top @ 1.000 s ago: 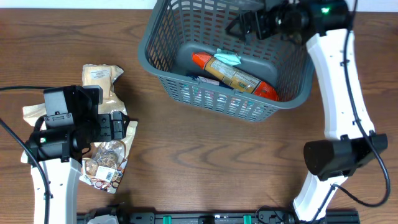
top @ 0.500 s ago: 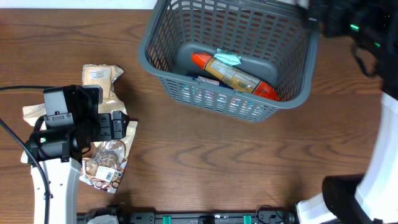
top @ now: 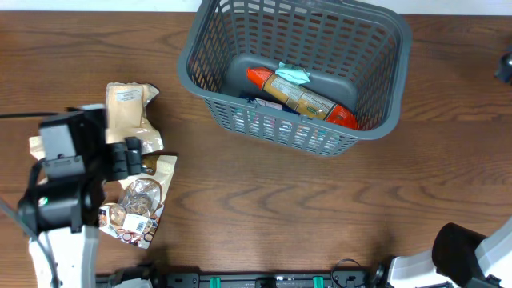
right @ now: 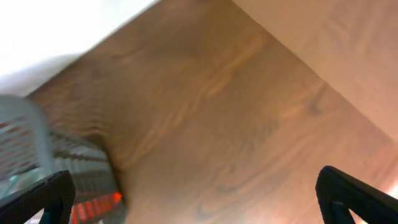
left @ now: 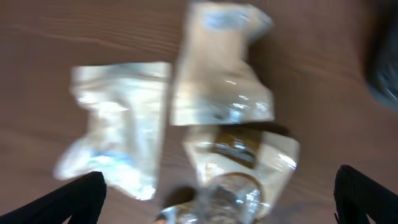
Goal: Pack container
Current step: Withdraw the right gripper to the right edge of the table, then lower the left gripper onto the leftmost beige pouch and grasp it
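Note:
The container (top: 192, 60) is a dark grey slotted basket at the top middle of the table. In it lies a long orange packet (top: 300, 96). Left of it, a tan packet (top: 128, 108), a white packet (top: 38, 148) and a clear-fronted snack packet (top: 140, 204) lie on the wood. My left gripper (top: 133, 157) hangs open above these three; in the blurred left wrist view it (left: 217, 205) spans the snack packet (left: 242, 168), with nothing held. My right gripper (right: 199, 205) is open over bare wood just right of the container (right: 37, 143); overhead only its dark tip (top: 506, 66) shows.
The right arm's base (top: 472, 256) stands at the lower right corner. A black rail (top: 256, 280) runs along the table's front edge. The table's far edge meets a pale wall (right: 56, 31).
My right arm has swung from above the container's far right corner out to the right edge of view. The left arm has shifted slightly left over the packets.

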